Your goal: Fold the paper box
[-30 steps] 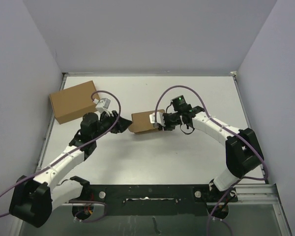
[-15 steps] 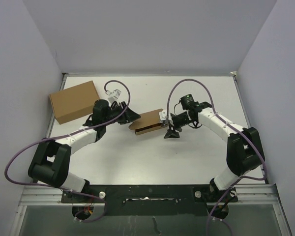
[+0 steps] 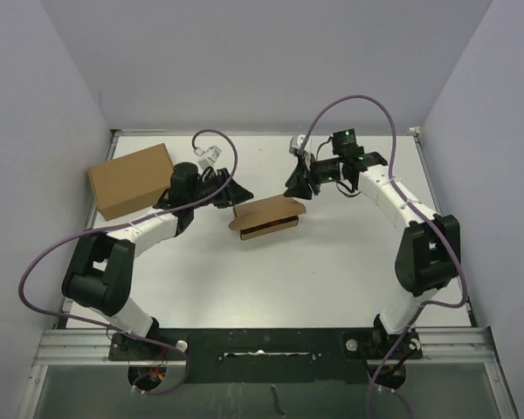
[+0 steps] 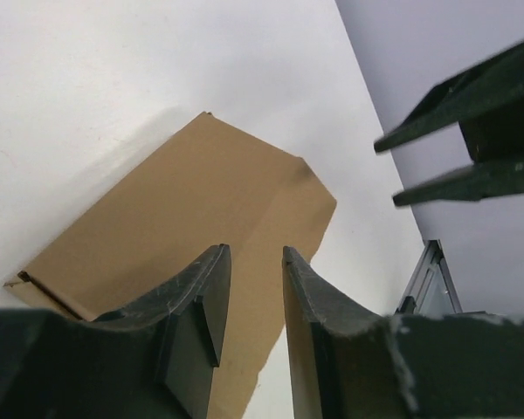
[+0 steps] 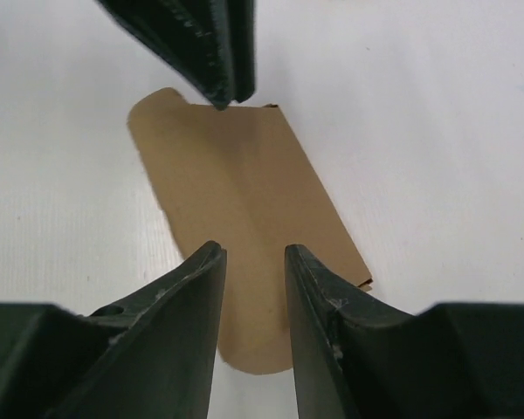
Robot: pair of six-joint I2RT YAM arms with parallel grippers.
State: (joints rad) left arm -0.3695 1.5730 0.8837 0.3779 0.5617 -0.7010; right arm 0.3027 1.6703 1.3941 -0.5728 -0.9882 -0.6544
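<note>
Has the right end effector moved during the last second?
Yes. The right end effector has left the paper box and moved toward the far edge of the table.

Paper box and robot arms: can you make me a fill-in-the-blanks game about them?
1. The paper box lies flat on the table, and its colour is ___.
2. The bigger box sits nearer the ___ arm.
3. The left gripper and right gripper have open jaws holding ___.
Missing words: brown; left; nothing.
</note>
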